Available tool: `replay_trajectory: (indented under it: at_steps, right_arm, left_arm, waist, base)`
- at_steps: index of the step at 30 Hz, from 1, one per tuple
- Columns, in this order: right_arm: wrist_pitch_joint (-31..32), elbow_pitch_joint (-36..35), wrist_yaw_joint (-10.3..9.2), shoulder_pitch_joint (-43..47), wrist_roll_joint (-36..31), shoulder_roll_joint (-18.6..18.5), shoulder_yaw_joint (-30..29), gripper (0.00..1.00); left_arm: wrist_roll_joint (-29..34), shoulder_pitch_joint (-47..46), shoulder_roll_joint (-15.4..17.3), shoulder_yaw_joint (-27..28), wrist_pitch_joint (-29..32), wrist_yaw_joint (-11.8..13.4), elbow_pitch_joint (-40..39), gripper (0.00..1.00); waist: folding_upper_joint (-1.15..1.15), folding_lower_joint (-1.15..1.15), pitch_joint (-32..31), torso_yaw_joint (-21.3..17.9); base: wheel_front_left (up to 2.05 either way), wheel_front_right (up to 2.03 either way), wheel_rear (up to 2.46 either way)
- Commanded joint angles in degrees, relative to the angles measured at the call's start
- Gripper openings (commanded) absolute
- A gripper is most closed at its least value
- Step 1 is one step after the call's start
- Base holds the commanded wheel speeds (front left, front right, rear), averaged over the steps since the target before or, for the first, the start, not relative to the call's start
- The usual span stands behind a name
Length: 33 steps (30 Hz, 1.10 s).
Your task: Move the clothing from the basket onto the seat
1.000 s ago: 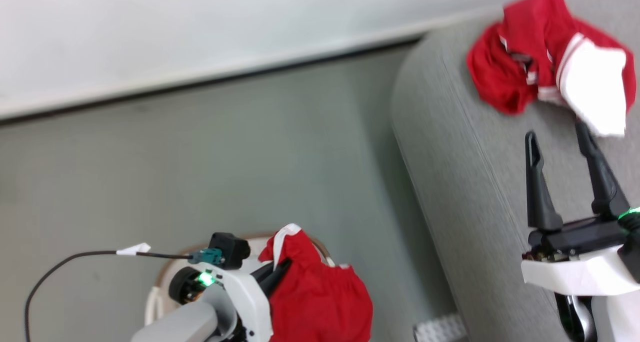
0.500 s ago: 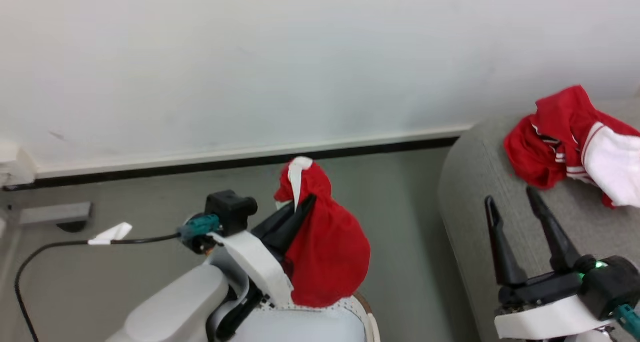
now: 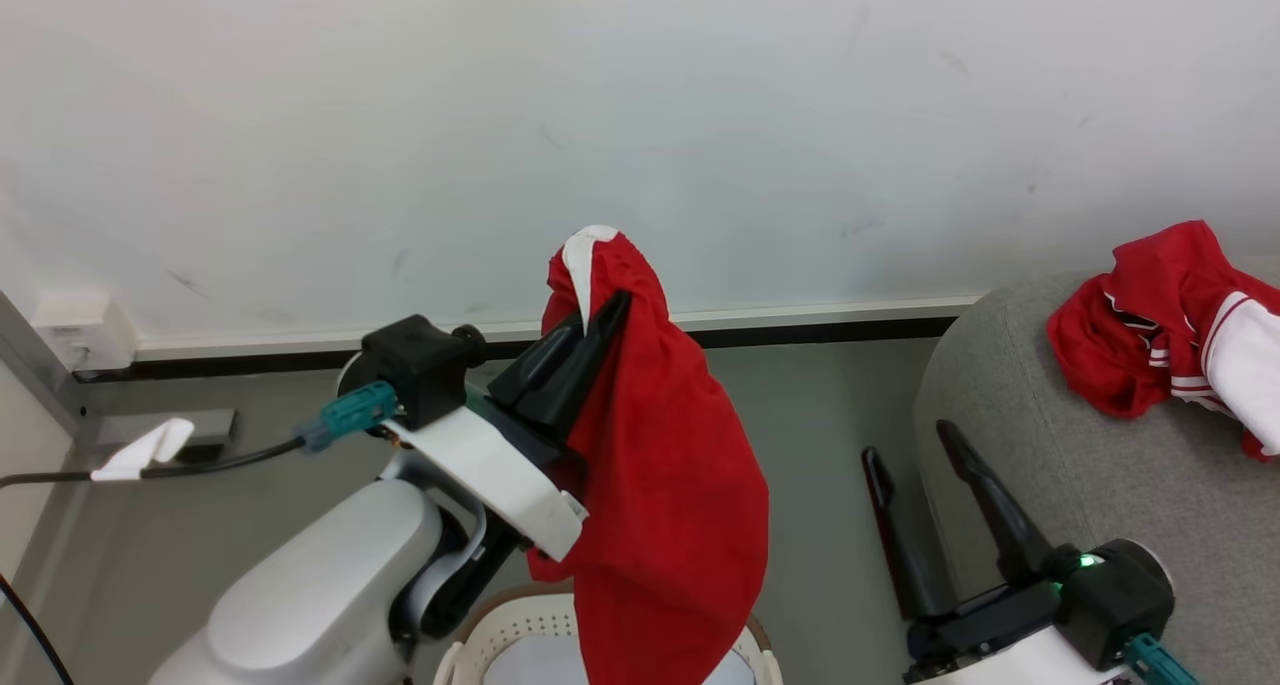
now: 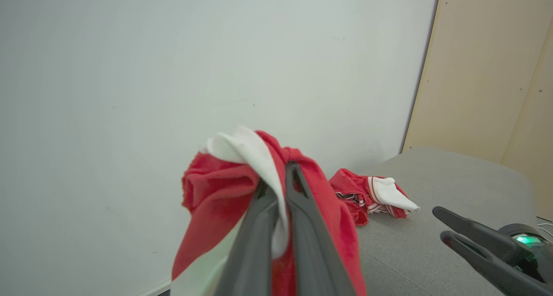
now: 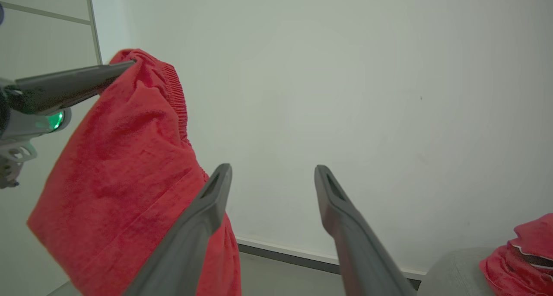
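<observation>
The left jaws are closed tight on a small fold of the held garment point(image 3: 660, 485), close to its white trim, and most of the red cloth hangs free below them. The pinch is small and the fabric looks thin and smooth, so I think a quick swing to the right can pull the fold out. The cloth would then fall on the floor point(image 3: 820, 405) between the basket point(image 3: 500, 637) and the seat point(image 3: 1050, 485). The low end of the garment reaches down over the basket at the near edge. I cannot tell if it is free of the rim, and if not, it may catch there and drag the basket. The right jaws stand wide apart and hold nothing, just beside the left end of the seat. They are in the way to it, so the hanging cloth may wrap on these fingers. Another garment point(image 3: 1130, 355) lies on the seat at the far right. The seat's edge is rounded, so a release too near this edge may let the cloth slide off.
</observation>
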Motion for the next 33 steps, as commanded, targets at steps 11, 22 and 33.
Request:
replay_trajectory:
  at_steps: [11,22,33]
  right_arm:
    - [0.0,2.0,-0.13,-2.7,0.5,-0.6,5.8,1.00]
    - [0.1,12.3,-0.13,-11.2,4.2,-3.7,17.8,1.00]
    - [3.5,23.0,-0.13,-18.4,14.5,-4.7,28.0,1.00]
  left_arm:
    - [0.4,0.5,1.0,0.3,0.2,1.3,-2.1,0.00]
    - [1.1,-0.1,-0.8,-2.5,0.8,-0.4,-1.7,0.00]
    - [2.9,-0.7,-4.8,-8.3,3.3,-3.2,-1.2,0.00]
  waist:
    - [0.00,0.01,0.2,-0.1]
    - [0.00,0.01,0.2,1.5]
    - [0.00,0.01,-1.1,7.7]
  base:
    - [0.00,0.00,0.00]
    - [0.00,0.00,0.00]
    - [0.00,0.00,0.00]
